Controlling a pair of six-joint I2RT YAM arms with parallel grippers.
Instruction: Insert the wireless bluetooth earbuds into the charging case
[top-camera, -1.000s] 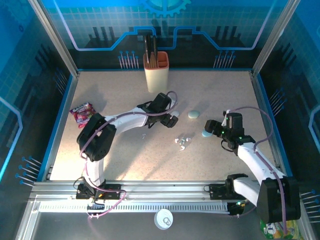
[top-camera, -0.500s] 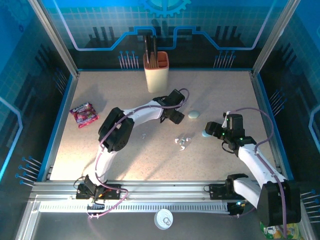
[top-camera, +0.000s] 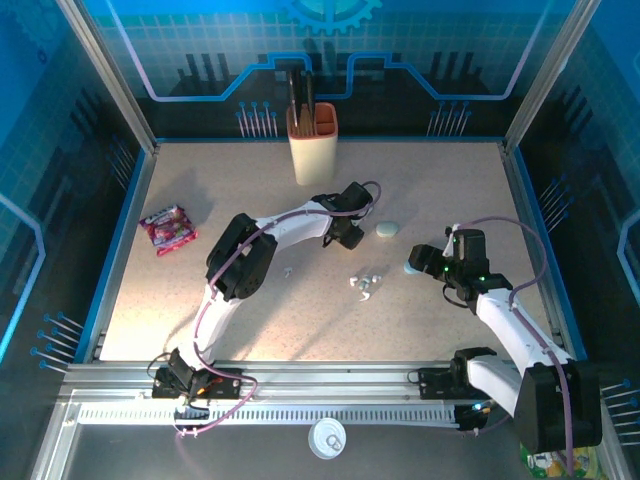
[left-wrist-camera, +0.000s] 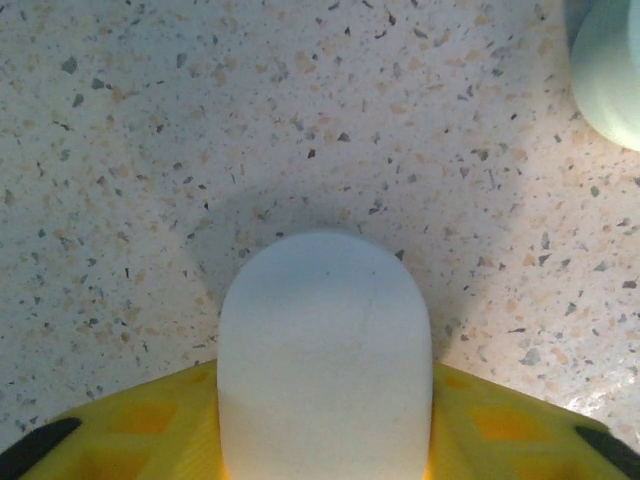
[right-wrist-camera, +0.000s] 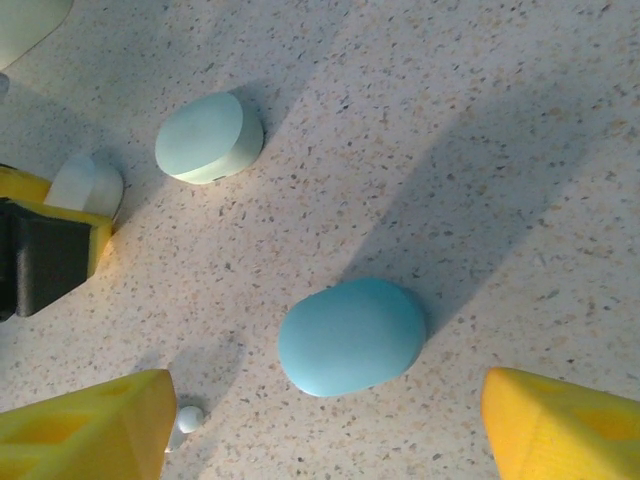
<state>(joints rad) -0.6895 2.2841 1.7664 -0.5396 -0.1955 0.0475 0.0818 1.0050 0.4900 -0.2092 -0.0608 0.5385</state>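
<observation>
My left fingers (left-wrist-camera: 130, 440) are clenched on the white case (left-wrist-camera: 325, 350), which pokes out ahead of them. My right fingers (right-wrist-camera: 80, 425) stand released, straddling the blue case (right-wrist-camera: 350, 335) without touching it. The earbuds (top-camera: 366, 283) lie loose on the bench (top-camera: 300, 320) between both sets of fingers.

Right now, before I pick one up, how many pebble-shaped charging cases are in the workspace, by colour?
white case: 1
pale green case: 1
blue case: 1
Total: 3
</observation>
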